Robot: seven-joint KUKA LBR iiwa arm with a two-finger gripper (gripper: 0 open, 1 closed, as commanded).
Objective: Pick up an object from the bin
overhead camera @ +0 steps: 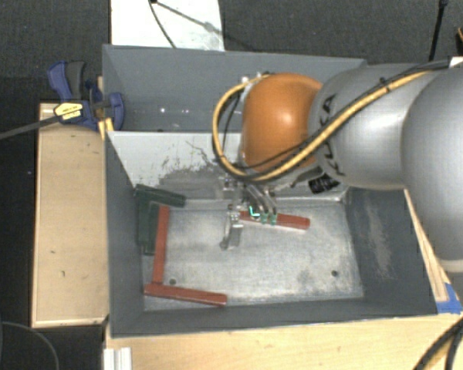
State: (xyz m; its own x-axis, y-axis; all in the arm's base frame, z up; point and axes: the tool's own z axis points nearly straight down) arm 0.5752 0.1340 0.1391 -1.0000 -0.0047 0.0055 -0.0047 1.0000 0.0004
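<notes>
View: camera view, looking down into the bin from above and a little to one side.
Tool (240,227): low over the middle of the bin floor, under the orange cover (282,118) of the wrist; whether it is released or clenched, cannot tell.
Nearest thing: a red-brown bar (290,221) with a green patch at its left end, just right of the tool, near the back of the floor.
Long axis: runs left to right, the right end tipped slightly toward the front; it lies flat.
Shape and material: thin, straight and matt, like a flat strip.
Other things: a dark green L-shaped piece (149,216) at the left wall; beside it a red-brown L-shaped piece (160,247), one leg running front to back, the other along the front edge. Both are well apart from the tool.
Bin (177,91): grey metal with sloped walls; the floor is scuffed and scratched pale.
Arm: a wide silver-grey body from the right, with yellow and black cables (223,133) looped round the cover.
Room: dark, rough ground (31,21) behind the bin.
</notes>
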